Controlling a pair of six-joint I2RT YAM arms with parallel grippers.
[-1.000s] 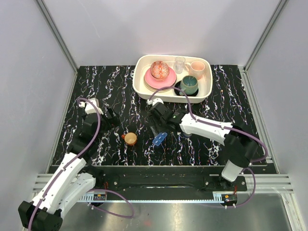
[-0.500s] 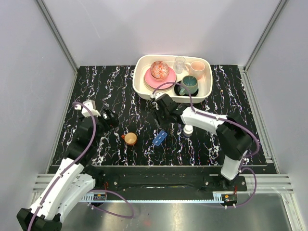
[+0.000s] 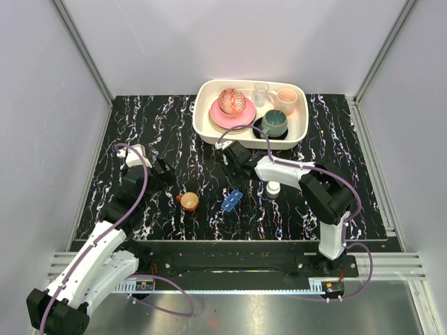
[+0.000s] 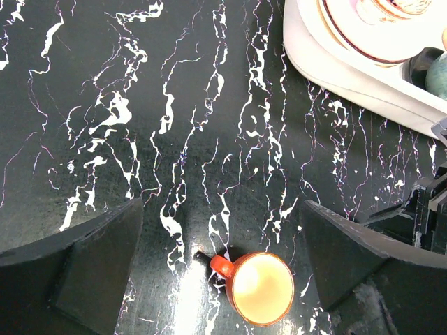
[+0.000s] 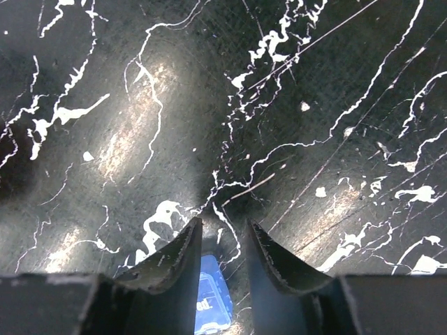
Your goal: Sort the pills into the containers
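Observation:
The round orange cup (image 3: 188,201) stands upright and empty on the black marbled table. In the left wrist view the orange cup (image 4: 260,287) lies low between the fingers of my left gripper (image 4: 222,204), which is wide open above it. The blue pill box (image 3: 232,200) lies right of the cup. My right gripper (image 3: 234,164) hovers just behind the box. In its wrist view the right gripper (image 5: 223,223) shows a narrow gap with nothing in it, and the blue box (image 5: 213,296) peeks out below the fingers. I can make out no pills on the marbled surface.
A small white bottle (image 3: 273,189) stands right of the blue box, under the right forearm. A white tray (image 3: 201,112) at the back holds a pink plate, a patterned bowl, a clear glass, a pink cup and a teal mug. The tray's corner (image 4: 335,56) shows in the left wrist view.
My right gripper has drawn back from the blue box toward the tray, and its jaws have narrowed. The right elbow has folded in. The left arm has barely shifted.

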